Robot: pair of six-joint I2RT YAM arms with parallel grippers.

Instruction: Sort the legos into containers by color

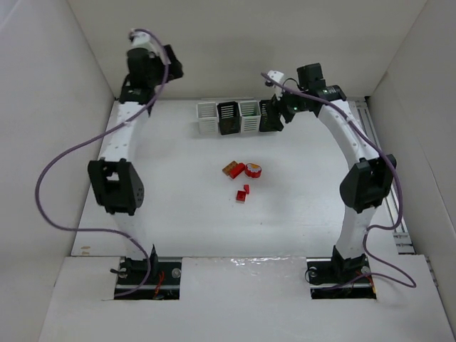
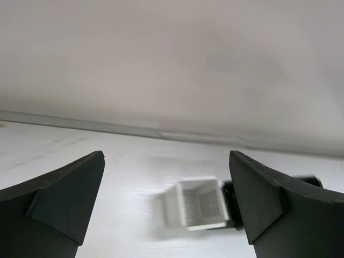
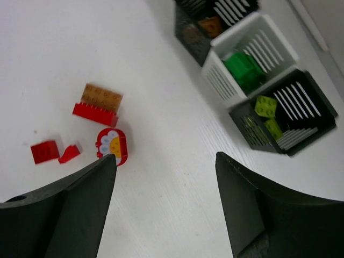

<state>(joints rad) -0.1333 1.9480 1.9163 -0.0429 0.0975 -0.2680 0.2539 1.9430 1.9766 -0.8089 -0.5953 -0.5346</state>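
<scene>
so | right gripper open, empty | red bricks lie mid table, nearer it | left gripper wide open, empty, farther

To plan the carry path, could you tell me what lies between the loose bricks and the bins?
Only bare table lies between the loose bricks and the bins, as the top view shows.

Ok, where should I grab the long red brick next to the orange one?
Come straight down and pinch the long red brick across its short ends: the orange piece seems to press against one long side, leaving no finger room there.
</scene>
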